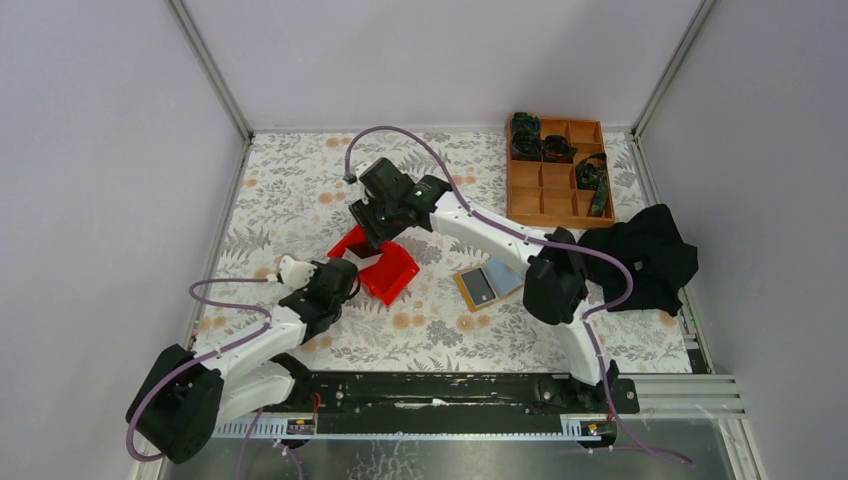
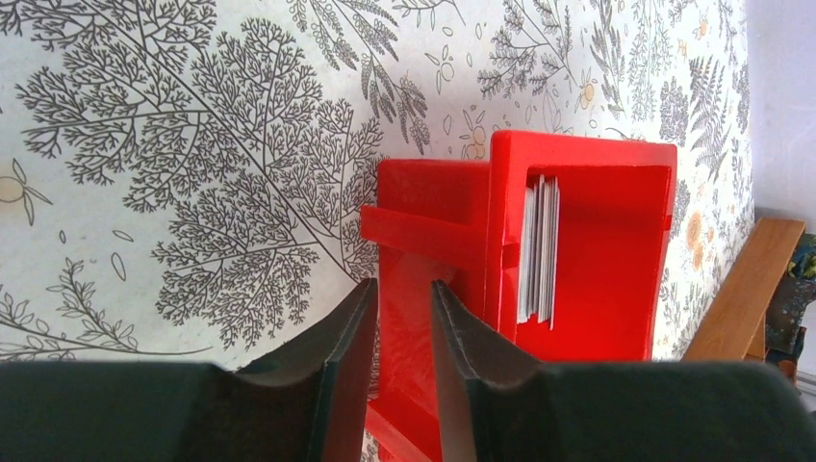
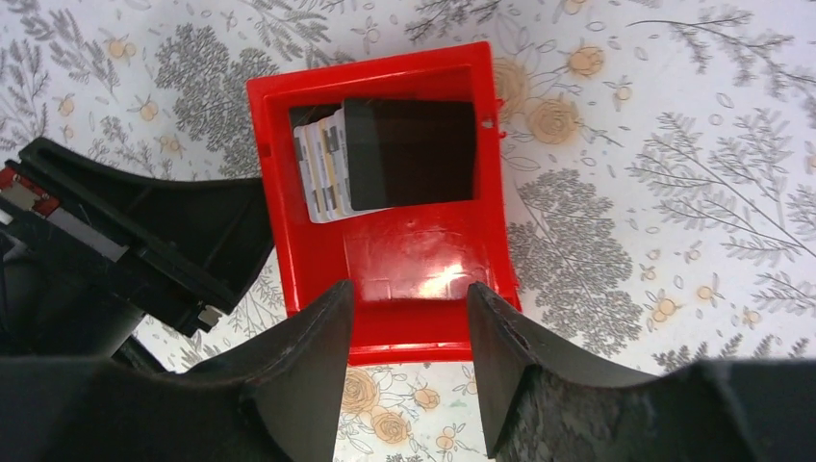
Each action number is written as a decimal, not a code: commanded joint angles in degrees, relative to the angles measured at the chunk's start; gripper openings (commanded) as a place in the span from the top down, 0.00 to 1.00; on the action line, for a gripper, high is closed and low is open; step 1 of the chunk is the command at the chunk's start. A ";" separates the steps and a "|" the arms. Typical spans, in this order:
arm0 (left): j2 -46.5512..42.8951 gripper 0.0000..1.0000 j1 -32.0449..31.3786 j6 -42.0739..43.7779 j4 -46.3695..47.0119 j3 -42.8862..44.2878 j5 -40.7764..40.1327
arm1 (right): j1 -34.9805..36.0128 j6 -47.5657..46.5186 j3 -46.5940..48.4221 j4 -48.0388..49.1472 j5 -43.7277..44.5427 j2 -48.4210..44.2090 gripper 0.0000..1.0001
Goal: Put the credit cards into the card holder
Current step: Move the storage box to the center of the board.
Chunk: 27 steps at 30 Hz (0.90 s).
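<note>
Several credit cards (image 3: 321, 175) lean against the left inner wall of a red bin (image 3: 423, 274), with a dark card (image 3: 409, 154) on top. The left wrist view shows the stack of credit cards (image 2: 539, 250) edge-on. The tan card holder (image 1: 488, 284) lies open and flat to the right of the red bin (image 1: 397, 277), its grey panels up. My left gripper (image 2: 404, 286) is just outside a red wall of the bin (image 2: 606, 289) with a narrow gap between its jaws; I cannot see whether they press on it. My right gripper (image 3: 409, 289) hovers open over the bin's near rim with nothing between its fingers.
An orange-brown compartment tray (image 1: 540, 190) with dark items stands at the back right. A black cloth (image 1: 645, 255) lies by the right edge. In the top view the left gripper (image 1: 347, 273) and the right gripper (image 1: 375, 238) crowd the bin. Grey walls enclose the floral tablecloth (image 1: 300, 190).
</note>
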 commanded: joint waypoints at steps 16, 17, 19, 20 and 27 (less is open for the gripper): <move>1.83 0.64 9.09 8.07 14.99 -2.48 5.07 | 0.65 -4.36 6.40 3.83 -9.13 7.64 0.47; 2.55 0.64 9.48 8.58 16.08 -2.38 5.80 | 0.64 -4.48 6.93 3.94 -9.07 8.13 0.46; 3.69 0.64 10.20 9.72 18.01 -2.06 7.18 | 0.62 -4.48 7.55 4.40 -8.74 9.04 0.46; 4.29 0.64 10.54 10.37 19.16 -1.93 7.96 | 0.62 -4.50 8.06 4.53 -8.50 9.52 0.46; 10.63 0.64 13.09 15.08 28.40 -0.12 15.45 | -0.39 -4.20 10.59 5.35 -6.89 12.67 0.45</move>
